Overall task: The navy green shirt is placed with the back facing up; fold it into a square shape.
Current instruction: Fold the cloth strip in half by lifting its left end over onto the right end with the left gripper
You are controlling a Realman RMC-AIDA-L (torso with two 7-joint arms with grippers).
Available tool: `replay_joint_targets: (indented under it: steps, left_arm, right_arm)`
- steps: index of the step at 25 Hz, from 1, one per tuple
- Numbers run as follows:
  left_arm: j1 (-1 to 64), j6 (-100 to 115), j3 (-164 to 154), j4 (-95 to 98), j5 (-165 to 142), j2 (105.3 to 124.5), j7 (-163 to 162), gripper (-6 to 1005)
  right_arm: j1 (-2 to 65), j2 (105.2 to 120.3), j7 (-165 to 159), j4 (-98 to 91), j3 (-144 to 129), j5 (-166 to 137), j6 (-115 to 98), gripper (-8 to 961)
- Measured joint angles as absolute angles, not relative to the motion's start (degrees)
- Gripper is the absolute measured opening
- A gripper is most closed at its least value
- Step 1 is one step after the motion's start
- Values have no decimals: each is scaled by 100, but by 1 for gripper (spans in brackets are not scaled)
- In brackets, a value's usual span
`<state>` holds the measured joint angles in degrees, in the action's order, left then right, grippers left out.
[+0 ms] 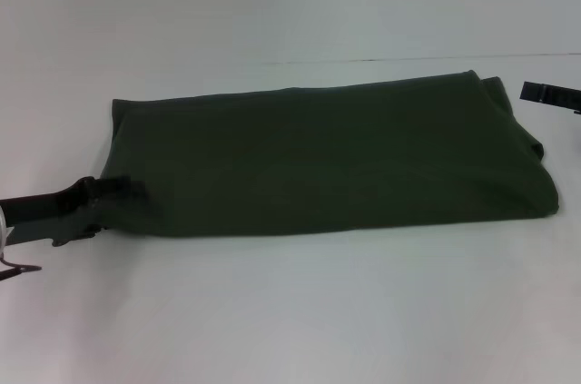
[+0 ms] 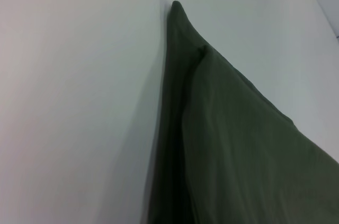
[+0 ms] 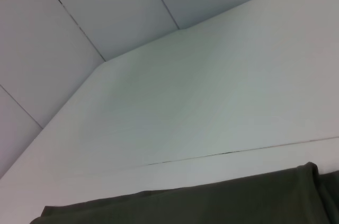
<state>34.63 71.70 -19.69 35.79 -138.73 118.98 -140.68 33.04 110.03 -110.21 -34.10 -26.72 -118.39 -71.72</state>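
Note:
The dark green shirt (image 1: 327,162) lies folded into a long band across the white table, plain side up. My left gripper (image 1: 102,207) is low at the band's left near corner and touches the cloth there. Up close in the left wrist view, the shirt (image 2: 233,150) shows as layered folds running to a pointed corner. My right gripper (image 1: 550,94) hovers just off the band's right far corner, apart from the cloth. The right wrist view catches only the shirt's far edge (image 3: 212,203).
The white table (image 1: 290,311) runs well beyond the shirt on the near side and behind it. A thin seam (image 1: 408,60) crosses the table behind the shirt. Pale wall panels (image 3: 95,12) stand past the table's far edge.

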Motion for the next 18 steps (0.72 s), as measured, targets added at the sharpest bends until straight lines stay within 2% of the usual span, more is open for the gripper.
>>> replay_joint_targets:
  steps: [2, 13, 18]
  left_arm:
    - [3458, 7158, -1969, 3581, -13876, 11898, -13982, 785]
    - [3454, 7048, -1977, 3586, -13931, 11901, -13861, 560]
    - [3437, 7040, -1978, 3584, -13938, 11905, -13817, 325]
  right_arm:
    - [3304, 11003, -11022, -3410, -2672, -11838, -7172, 685]
    - [3305, 11009, -11021, -3410, -2673, -11838, -7175, 685]
    - [3304, 11013, -11022, -3410, -2674, -11839, -7185, 685]
